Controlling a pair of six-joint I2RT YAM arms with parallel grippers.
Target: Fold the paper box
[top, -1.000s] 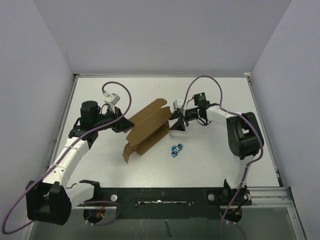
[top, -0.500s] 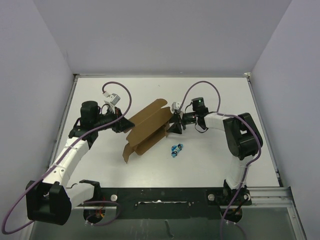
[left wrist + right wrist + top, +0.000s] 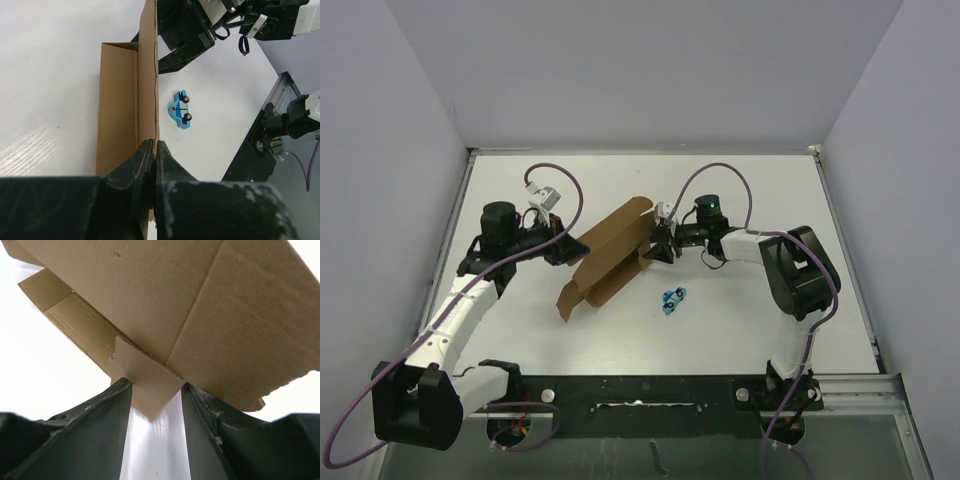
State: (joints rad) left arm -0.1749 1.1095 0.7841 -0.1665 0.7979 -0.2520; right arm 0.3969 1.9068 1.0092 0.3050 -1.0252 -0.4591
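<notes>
The paper box (image 3: 610, 252) is a brown cardboard sheet, partly folded, lying at a slant mid-table. My left gripper (image 3: 569, 250) is shut on its left edge; in the left wrist view the jaws (image 3: 154, 146) pinch the thin upright cardboard wall (image 3: 148, 75). My right gripper (image 3: 653, 250) is at the box's right side. In the right wrist view it (image 3: 156, 389) stands open, and a small flap (image 3: 142, 377) of the box (image 3: 200, 305) sits between its fingertips, its corners touching both fingers.
A small blue toy car (image 3: 672, 298) lies on the white table just right of the box's near end, also visible in the left wrist view (image 3: 181, 109). The black rail (image 3: 640, 392) with the arm bases runs along the near edge.
My right gripper has moved left up against the box's right side and narrowed its jaws around the flap. The box's near end has shifted slightly left. The left gripper holds still.
</notes>
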